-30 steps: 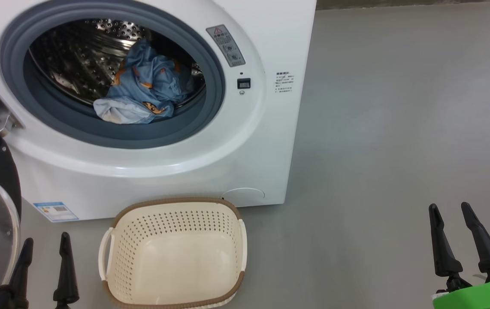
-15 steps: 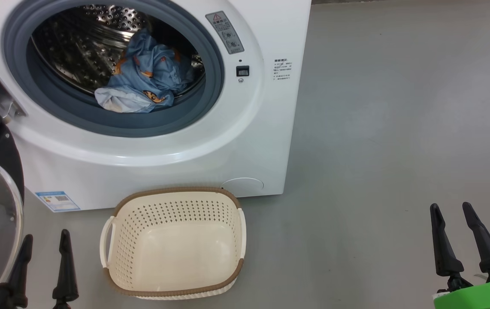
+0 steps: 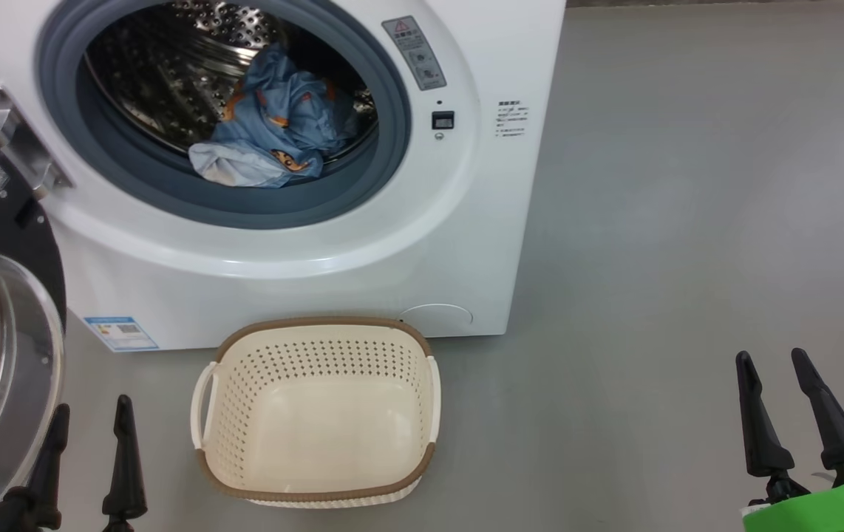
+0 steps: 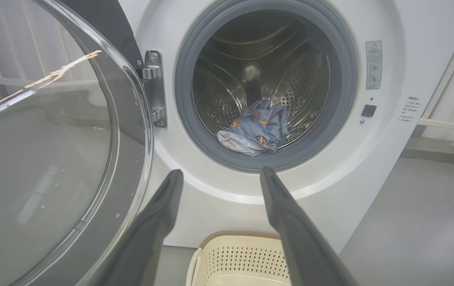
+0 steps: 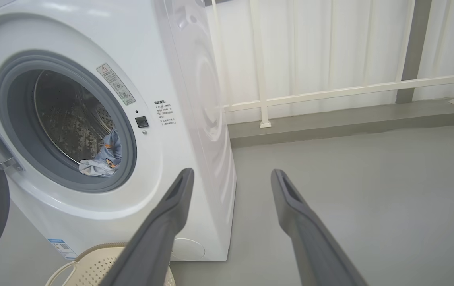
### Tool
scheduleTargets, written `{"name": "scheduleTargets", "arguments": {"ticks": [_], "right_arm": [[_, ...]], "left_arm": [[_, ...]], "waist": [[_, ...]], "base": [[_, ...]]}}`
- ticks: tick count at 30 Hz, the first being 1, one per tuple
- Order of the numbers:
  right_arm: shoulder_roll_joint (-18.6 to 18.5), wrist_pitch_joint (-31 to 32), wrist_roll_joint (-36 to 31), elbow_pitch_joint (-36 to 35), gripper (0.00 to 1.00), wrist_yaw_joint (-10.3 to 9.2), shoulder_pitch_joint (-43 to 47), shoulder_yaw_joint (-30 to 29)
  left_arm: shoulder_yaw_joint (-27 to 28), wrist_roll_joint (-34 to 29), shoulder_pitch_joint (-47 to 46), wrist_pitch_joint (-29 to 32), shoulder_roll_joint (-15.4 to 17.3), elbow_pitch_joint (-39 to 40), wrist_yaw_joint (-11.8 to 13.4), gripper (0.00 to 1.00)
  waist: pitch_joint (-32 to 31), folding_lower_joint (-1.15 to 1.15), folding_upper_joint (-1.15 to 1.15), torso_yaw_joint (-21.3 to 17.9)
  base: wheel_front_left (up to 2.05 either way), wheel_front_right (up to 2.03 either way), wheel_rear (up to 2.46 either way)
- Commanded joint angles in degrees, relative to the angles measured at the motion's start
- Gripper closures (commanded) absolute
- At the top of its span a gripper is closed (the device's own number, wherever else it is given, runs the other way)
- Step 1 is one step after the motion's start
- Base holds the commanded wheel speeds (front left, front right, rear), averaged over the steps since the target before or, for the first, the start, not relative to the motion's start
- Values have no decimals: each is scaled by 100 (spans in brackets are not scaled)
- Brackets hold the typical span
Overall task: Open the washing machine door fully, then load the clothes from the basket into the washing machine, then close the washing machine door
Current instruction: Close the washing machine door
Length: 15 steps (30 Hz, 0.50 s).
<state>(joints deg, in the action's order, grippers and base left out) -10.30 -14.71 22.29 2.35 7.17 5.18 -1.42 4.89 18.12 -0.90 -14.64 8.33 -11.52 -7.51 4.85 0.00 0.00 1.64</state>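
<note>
Clothes are in the washer, basket sits empty on the floor, so loading's done imo. Door hangs wide open, so only shutting it is left. Left tool & right tool are both spread open, holding nothing.

The washing machine has a smooth, glossy white shell. Its drum is shiny perforated metal, and the gasket is matt grey rubber. The door is glossy black around clear glass, with a bright metal hinge. The clothes are soft, crumpled cloth. The basket is smooth cream plastic. The floor is matt grey.
</note>
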Motion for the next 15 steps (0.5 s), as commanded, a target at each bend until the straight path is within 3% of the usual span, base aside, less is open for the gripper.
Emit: {"name": "scheduleTargets", "arguments": {"ticks": [1, 15], "right_arm": [[-119, -29, 69, -158, 0, 32, -145, 174], [-211, -29, 103, -70, 0, 32, -177, 480]], "left_arm": [[193, 35, -45, -36, 74, 175, 2, 0], [382, -36, 129, -36, -147, 283, 2, 0]], "waist": [[9, 0, 0, 132], [-107, 0, 0, 876]], "base": [[0, 0, 0], [0, 0, 0]]}}
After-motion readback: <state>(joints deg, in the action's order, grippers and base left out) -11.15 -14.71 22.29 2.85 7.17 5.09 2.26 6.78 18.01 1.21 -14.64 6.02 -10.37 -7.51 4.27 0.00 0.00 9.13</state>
